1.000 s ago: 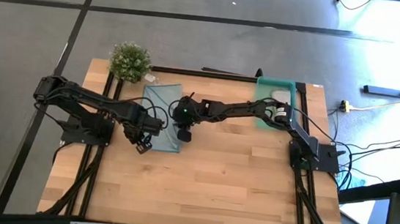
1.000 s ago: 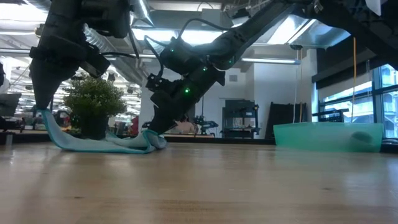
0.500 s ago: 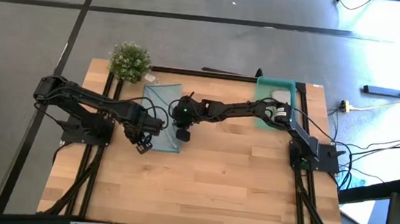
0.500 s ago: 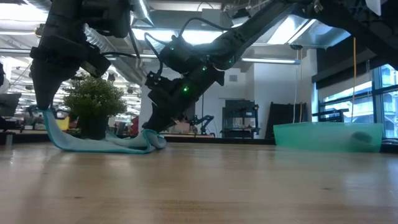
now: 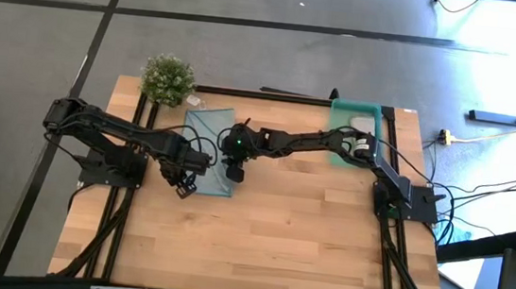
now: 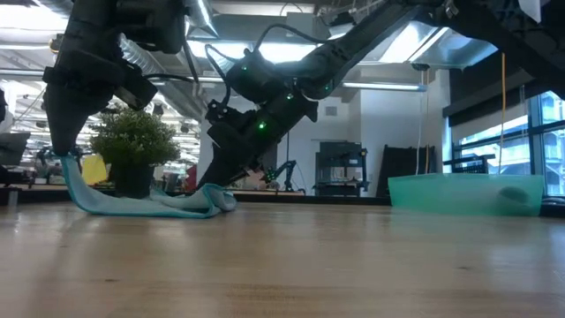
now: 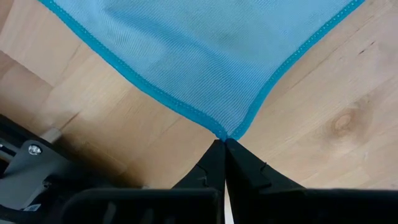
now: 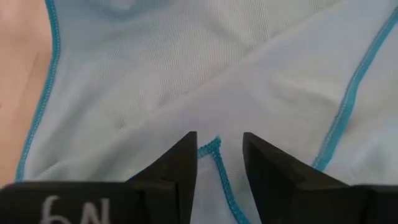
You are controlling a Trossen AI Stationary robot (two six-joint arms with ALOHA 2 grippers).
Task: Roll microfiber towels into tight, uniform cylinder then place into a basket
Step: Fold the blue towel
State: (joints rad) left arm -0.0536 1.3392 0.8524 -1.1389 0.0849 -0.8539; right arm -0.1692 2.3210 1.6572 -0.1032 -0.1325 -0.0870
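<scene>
High view: the blue towel lies on the surface between the arms. The left pincer is clamped on one corner, lifting it, likely to keep the cloth taut. The right pincer stands apart over a folded-in corner. The basket waits well right.

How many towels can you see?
2. The light blue towel lies on the table between the two grippers, near the plant. A pale towel sits inside the teal bin. More could be hidden in the bin.
</scene>
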